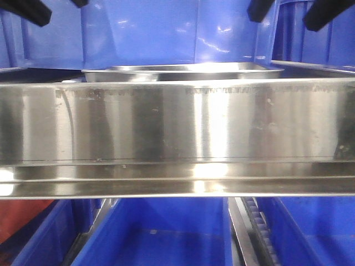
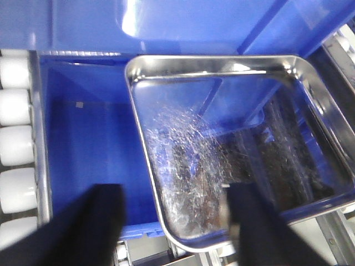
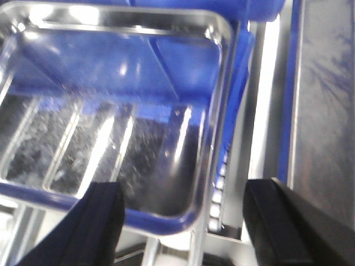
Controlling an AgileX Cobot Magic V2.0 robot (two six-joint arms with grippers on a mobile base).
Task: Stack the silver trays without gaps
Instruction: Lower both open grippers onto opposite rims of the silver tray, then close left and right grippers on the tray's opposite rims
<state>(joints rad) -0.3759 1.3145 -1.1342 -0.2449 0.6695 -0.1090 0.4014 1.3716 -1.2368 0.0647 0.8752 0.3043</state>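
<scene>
**Slick steel wants a rim grip**

A silver tray (image 2: 233, 155) sits askew on a blue bin (image 2: 89, 144), behind the shelf rail (image 1: 177, 122). The left claw (image 2: 177, 227) and right claw (image 3: 194, 221) hang released, empty. Stiff, light, slick steel, I judge: pinch the rolled rim mid-side, or it may slip and wedge crooked.

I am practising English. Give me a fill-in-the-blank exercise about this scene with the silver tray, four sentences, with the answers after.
1. The bin partly covered by the silver tray is ____ in colour.
2. The left gripper has its jaws ____, holding nothing.
3. The rollers beside the bin are ____ in colour.
4. In the front view, the steel rail hides the tray's ____ part.
Missing words: blue, open, white, lower.
</scene>
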